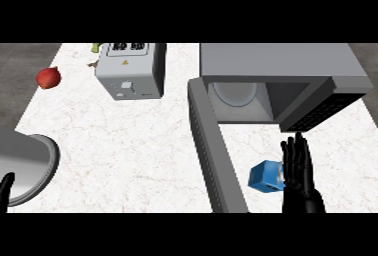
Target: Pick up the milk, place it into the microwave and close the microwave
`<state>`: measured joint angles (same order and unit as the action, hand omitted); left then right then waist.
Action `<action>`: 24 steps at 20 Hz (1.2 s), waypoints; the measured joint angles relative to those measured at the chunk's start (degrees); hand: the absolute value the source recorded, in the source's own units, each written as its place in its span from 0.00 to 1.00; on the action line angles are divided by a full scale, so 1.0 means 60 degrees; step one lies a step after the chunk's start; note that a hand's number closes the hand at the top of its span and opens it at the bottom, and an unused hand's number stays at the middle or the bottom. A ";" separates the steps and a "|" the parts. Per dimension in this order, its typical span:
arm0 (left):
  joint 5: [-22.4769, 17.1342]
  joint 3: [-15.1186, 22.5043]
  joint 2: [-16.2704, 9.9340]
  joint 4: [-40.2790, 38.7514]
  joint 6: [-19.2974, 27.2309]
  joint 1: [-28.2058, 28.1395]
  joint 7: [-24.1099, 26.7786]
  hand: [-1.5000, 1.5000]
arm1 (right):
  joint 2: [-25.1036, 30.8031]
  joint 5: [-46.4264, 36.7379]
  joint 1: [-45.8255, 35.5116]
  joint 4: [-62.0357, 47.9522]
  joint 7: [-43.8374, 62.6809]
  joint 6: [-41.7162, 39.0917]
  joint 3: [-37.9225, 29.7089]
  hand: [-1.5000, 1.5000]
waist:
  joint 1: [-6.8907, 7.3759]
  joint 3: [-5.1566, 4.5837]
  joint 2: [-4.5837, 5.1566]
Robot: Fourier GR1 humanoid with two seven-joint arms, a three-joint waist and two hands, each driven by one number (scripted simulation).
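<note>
The milk [264, 176] is a small blue carton on the counter in front of the microwave [284, 75]. The microwave stands at the back right, its cavity with a round turntable [235, 94] showing. Its door [214, 150] is swung open and reaches toward the front edge, left of the carton. My right hand [299, 172] is just right of the milk, fingers straight and pointing away from me, against or very near the carton's right side. Only the fingertips of my left hand [6, 187] show at the lower left edge.
A grey toaster-like box [131, 70] stands at the back centre. A red apple [49, 77] lies at the back left. A round metal pan or lid [26, 167] sits at the left edge. White marble counter [125, 145] lies between the pan and the door.
</note>
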<state>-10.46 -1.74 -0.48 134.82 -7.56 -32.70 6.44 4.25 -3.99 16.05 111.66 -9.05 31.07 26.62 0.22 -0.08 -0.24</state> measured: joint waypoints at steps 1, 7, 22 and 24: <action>0.0038 0.0017 0.0016 0.0004 0.0042 0.0031 -0.0018 0.00 | 0.0034 0.0138 0.0158 -0.0148 -0.0313 -0.0055 -0.0084 0.00 | -0.0009 -0.0001 -0.0001; -0.0143 -0.0105 0.0013 0.0174 -0.0120 -0.0155 -0.0033 0.00 | 0.0242 0.0986 0.0444 -0.0965 -0.1355 -0.0662 -0.0786 0.00 | -0.0003 0.0001 0.0006; -0.0427 -0.0307 0.0010 0.0309 -0.0589 -0.0580 0.0075 0.00 | 0.0320 0.1602 -0.0063 -0.3977 -0.3892 -0.2065 -0.2005 0.00 | 0.0016 0.0014 0.0027; -0.0279 -0.0047 0.0034 0.0360 -0.0375 -0.0522 -0.0053 0.00 | 0.0220 0.1613 -0.0368 -0.4476 -0.4120 -0.2122 -0.2185 0.00 | 0.0016 0.0015 0.0030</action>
<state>-12.14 -2.03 -0.28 136.98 -9.82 -35.83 6.13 5.58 5.69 13.85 84.80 -33.76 18.33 13.51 0.31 0.01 -0.06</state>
